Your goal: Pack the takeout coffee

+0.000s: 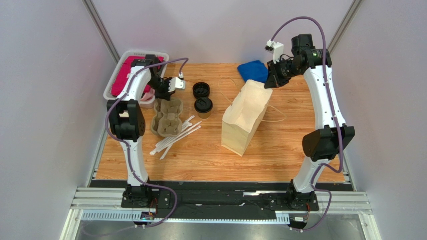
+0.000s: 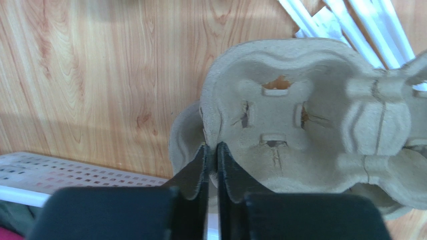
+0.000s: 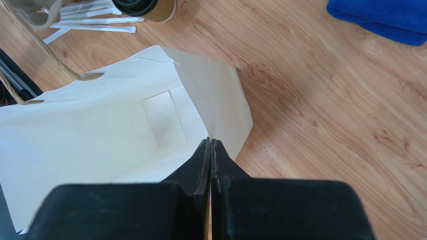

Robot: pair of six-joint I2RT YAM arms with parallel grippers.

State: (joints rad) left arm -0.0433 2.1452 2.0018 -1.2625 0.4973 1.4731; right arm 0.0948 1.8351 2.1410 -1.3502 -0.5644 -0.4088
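Left gripper (image 2: 212, 150) pinches the pulp cup carrier's (image 2: 300, 125) rim; right gripper (image 3: 211, 145), jaws pressed together, holds the paper bag's (image 3: 100, 135) edge. Takeout coffee (image 1: 203, 106) waits mid-desk. Next: lift the carrier cleanly.

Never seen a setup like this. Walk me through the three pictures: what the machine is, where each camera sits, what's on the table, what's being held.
Two robot arms stand at a wooden table. One picture looks down from above; the other two come from cameras on each wrist. The left tool is pinching the rim of a pulp cup carrier. The right tool is shut on the edge of an open paper bag. Also there: the lidded coffee cup, a loose lid, wrapped straws, a blue cloth and a white basket.
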